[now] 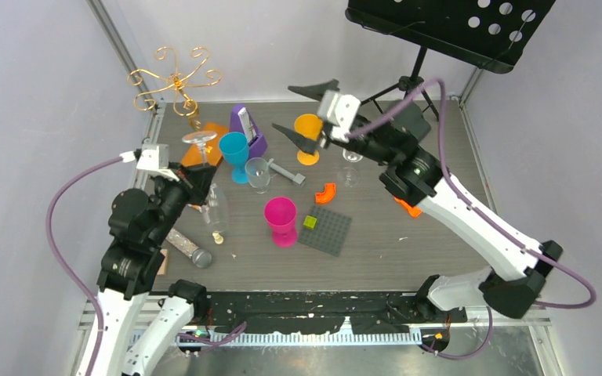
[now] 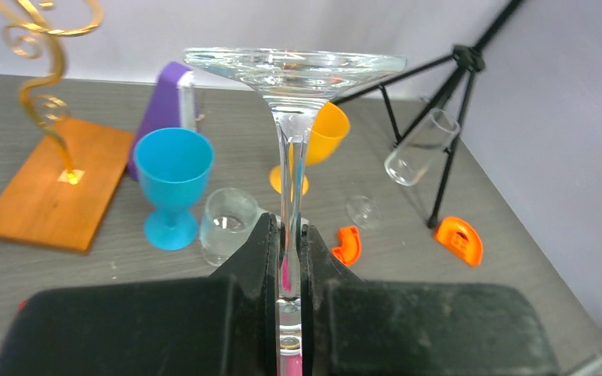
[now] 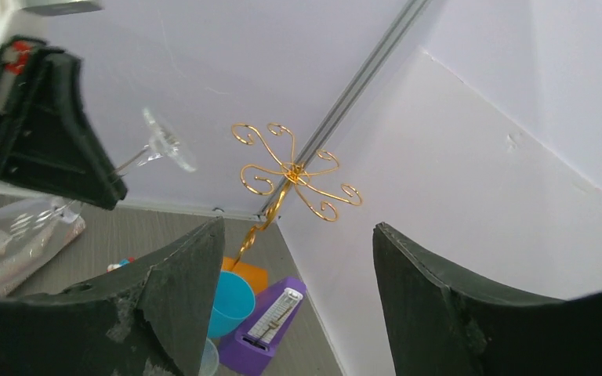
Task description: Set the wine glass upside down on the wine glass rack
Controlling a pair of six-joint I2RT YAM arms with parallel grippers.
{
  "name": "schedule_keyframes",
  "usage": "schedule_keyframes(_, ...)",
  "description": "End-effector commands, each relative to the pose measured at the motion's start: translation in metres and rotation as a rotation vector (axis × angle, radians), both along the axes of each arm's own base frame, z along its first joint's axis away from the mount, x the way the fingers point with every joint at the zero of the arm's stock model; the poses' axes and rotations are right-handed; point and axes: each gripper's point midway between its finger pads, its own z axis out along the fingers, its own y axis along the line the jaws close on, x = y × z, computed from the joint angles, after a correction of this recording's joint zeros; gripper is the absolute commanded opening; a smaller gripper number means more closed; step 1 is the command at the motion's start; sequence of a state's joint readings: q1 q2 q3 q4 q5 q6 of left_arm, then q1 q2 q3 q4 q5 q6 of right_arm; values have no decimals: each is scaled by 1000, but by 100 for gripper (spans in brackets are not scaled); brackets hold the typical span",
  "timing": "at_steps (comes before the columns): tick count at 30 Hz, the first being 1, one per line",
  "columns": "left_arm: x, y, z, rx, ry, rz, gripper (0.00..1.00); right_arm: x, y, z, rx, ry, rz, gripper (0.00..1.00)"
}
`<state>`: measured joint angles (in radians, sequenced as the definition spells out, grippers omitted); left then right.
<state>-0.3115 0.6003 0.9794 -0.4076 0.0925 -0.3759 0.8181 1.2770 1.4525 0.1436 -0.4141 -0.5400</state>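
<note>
My left gripper (image 1: 197,182) (image 2: 289,233) is shut on the stem of the clear wine glass (image 1: 201,139) (image 2: 294,66). The glass is tilted, with its round foot up and pointing towards the rack and its bowl (image 1: 216,205) lower, well above the table. The wine glass rack (image 1: 175,78) (image 2: 44,88) (image 3: 293,172) is gold scrolled wire on an orange base (image 1: 214,133) at the back left, just beyond the glass foot. My right gripper (image 1: 306,114) (image 3: 299,227) hangs open and empty above the orange goblet, facing the rack.
A blue goblet (image 1: 235,153), a purple metronome (image 1: 249,130), a clear tumbler (image 1: 257,174) and an orange goblet (image 1: 308,135) stand close to the rack's base. A pink goblet (image 1: 281,220), a grey baseplate (image 1: 325,229) and a glitter tube (image 1: 187,246) lie nearer. A black music stand (image 1: 448,28) overhangs the back right.
</note>
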Motion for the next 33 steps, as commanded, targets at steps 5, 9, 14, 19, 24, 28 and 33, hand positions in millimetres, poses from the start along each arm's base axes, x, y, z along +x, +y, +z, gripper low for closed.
schedule_keyframes(5, 0, 52, 2, -95, -111, 267, 0, 72, 38, -14, 37, 479, -142, 76)
schedule_keyframes(9, -1, 65, -7, -83, -129, 328, 0, 104, 57, -17, 114, 646, -195, 76)
schedule_keyframes(14, 4, 71, -11, -37, -182, 357, 0, 128, 84, -26, 230, 873, -124, 75)
schedule_keyframes(19, 13, 77, -3, -29, -329, 394, 0, 135, 89, -41, 239, 976, -88, 71)
schedule_keyframes(24, 19, 91, 6, -52, -463, 487, 0, 126, 80, -51, 200, 971, -103, 71)
schedule_keyframes(28, 29, 85, 12, 1, -524, 468, 0, 118, 63, -56, 181, 958, -134, 71)
schedule_keyframes(33, 49, 77, 20, 103, -556, 434, 0, 99, 40, -62, 156, 947, -159, 71)
